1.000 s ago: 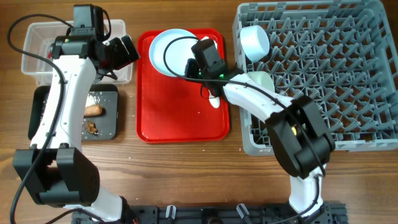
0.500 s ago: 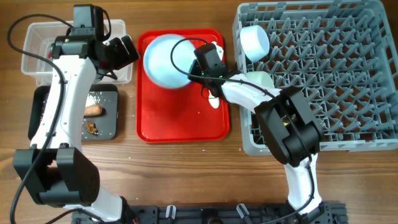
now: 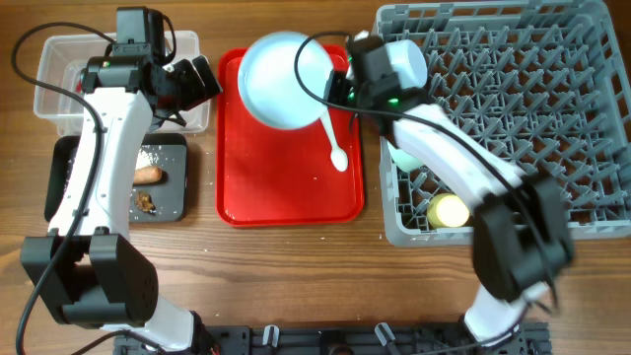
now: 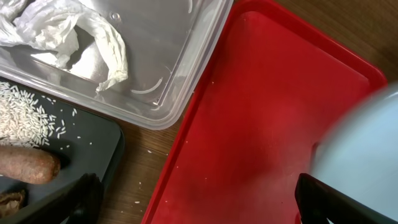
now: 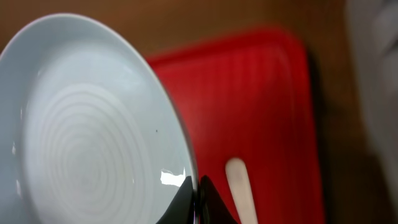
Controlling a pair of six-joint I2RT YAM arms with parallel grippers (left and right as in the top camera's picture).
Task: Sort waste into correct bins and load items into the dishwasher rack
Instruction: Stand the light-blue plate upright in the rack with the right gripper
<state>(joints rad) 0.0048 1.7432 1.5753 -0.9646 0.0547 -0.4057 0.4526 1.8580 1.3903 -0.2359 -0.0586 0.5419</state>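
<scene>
My right gripper point(image 3: 333, 85) is shut on the right rim of the round pale blue plate point(image 3: 284, 79), which is tilted above the far end of the red tray point(image 3: 286, 192). In the right wrist view the fingers point(image 5: 194, 190) pinch the plate point(image 5: 93, 124) edge, with the white spoon point(image 5: 239, 186) on the tray below. The spoon point(image 3: 337, 153) lies near the tray's right side. My left gripper point(image 3: 200, 84) hangs open over the clear tub's right edge; its jaws point(image 4: 202, 202) hold nothing. The grey rack point(image 3: 513, 230) holds a pale bowl point(image 3: 404, 64), another bowl point(image 3: 406, 155) and a yellow cup point(image 3: 449, 210).
The clear tub point(image 3: 59, 69) holds crumpled white paper point(image 4: 62, 28). The black tray point(image 3: 175, 202) in front of it holds a sausage piece point(image 3: 149, 175), rice grains point(image 4: 25, 115) and dark crumbs point(image 3: 146, 201). The rack's upright pegs fill the right side.
My right gripper shut on the plate's rim, lifted it off the tray and carried it toward the far right, nearer the rack. The arm's swing uncovered the yellow cup. The left arm stayed still.
</scene>
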